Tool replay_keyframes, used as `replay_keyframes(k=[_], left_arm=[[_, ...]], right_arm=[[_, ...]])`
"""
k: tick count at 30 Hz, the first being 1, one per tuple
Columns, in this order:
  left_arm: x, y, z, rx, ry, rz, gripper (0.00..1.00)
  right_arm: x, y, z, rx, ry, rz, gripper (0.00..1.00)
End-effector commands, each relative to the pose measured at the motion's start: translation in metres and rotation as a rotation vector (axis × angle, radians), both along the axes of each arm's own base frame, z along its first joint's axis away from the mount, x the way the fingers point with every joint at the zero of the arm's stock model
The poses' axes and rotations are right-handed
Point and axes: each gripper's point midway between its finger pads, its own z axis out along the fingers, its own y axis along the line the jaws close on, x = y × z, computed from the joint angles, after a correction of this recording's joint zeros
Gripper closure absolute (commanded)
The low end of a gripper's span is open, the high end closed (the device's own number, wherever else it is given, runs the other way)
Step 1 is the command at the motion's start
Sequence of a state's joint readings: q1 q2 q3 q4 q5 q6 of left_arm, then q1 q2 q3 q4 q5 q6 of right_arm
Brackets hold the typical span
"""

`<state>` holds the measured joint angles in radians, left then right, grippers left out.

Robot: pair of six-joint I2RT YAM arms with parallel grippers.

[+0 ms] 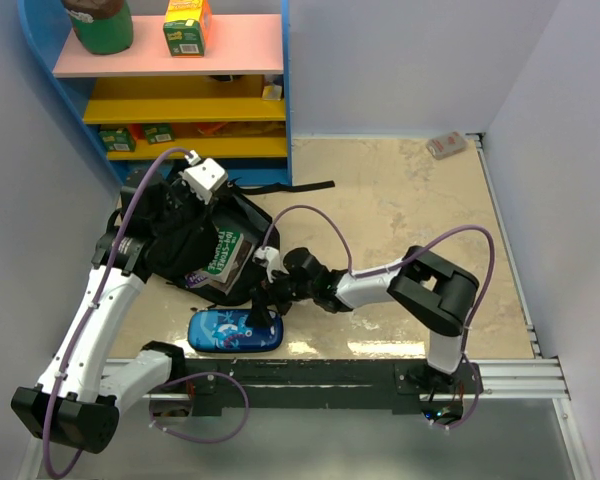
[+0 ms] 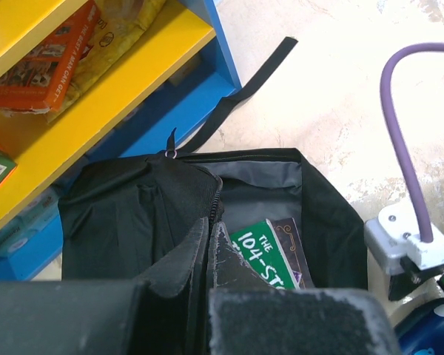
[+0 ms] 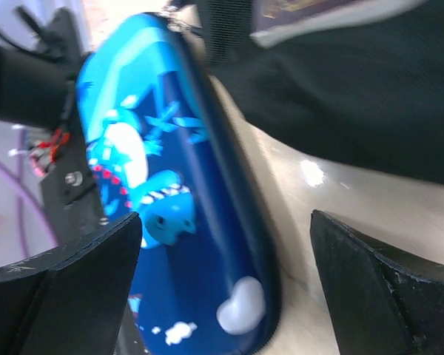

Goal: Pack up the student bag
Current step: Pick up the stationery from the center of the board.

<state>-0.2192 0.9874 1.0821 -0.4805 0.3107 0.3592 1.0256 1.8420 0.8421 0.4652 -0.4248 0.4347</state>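
Clearly, the green book (image 2: 268, 255) inside the student bag (image 2: 133, 214) reads "THE 104-ST".

We are counting one student bag (image 1: 180, 245), one blue pencil case (image 1: 220, 332), and two books: a green book (image 2: 265, 255) and a dark book (image 2: 292, 240).

The green paperback book (image 2: 263, 248) is partly hidden behind the large black fabric backpack (image 2: 126, 214); the glossy blue pencil case (image 3: 177, 244) is blurred.

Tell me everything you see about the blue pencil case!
The blue oval hard-shell pencil case looks glossy, dark blue with lighter cartoon pictures, maybe a toothy shark. It looks closed and lies flat on the beige table, close beside the black fabric backpack. The right pincer hangs open over it.
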Motion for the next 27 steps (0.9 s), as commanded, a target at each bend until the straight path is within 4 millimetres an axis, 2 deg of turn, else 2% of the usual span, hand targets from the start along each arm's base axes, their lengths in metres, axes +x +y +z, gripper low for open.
replay_keyframes(k=[1,4,6,7,9,10,12,15,18,19,22,25,27], left_arm=[[-0.004,-0.001,0.023,-0.011,-0.064,-0.013,1.0],[-0.006,0.0,0.022,-0.008,-0.067,-0.012,1.0],[-0.006,0.0,0.021,-0.006,-0.069,-0.011,1.0],[-0.006,0.0,0.02,-0.007,-0.066,-0.01,1.0],[-0.006,0.0,0.02,-0.007,-0.064,-0.012,1.0],[-0.007,0.0,0.019,-0.009,-0.062,-0.013,1.0],[-0.007,-0.001,0.019,-0.01,-0.063,-0.015,1.0],[-0.008,-0.001,0.021,-0.016,-0.066,-0.013,1.0],[-0.009,0.0,0.023,-0.016,-0.069,-0.014,1.0],[-0.009,0.0,0.025,-0.017,-0.074,-0.014,1.0],[-0.009,0.0,0.026,-0.017,-0.075,-0.009,1.0],[-0.01,0.0,0.025,-0.015,-0.074,-0.011,1.0],[-0.01,0.001,0.025,-0.014,-0.073,-0.008,1.0]], right_arm=[[-0.027,0.011,0.004,0.051,0.063,0.128,0.01],[-0.041,0.005,0.003,0.045,0.061,0.151,0.01],[-0.046,-0.002,-0.006,0.007,0.042,0.139,0.01],[-0.056,-0.002,-0.005,-0.001,0.019,0.156,0.01],[-0.062,-0.008,-0.015,-0.072,-0.038,0.141,0.01],[-0.075,-0.007,-0.015,-0.086,-0.054,0.166,0.01],[-0.078,-0.013,-0.023,-0.146,-0.091,0.147,0.01],[-0.09,-0.014,-0.026,-0.199,-0.125,0.157,0.01],[-0.098,-0.009,-0.025,-0.242,-0.179,0.148,0.04],[-0.1,-0.001,-0.018,-0.239,-0.21,0.139,0.05],[-0.101,0.007,-0.01,-0.248,-0.233,0.122,0.18],[-0.099,0.012,-0.002,-0.249,-0.25,0.095,0.35],[-0.098,0.011,0.004,-0.255,-0.272,0.083,0.58]])
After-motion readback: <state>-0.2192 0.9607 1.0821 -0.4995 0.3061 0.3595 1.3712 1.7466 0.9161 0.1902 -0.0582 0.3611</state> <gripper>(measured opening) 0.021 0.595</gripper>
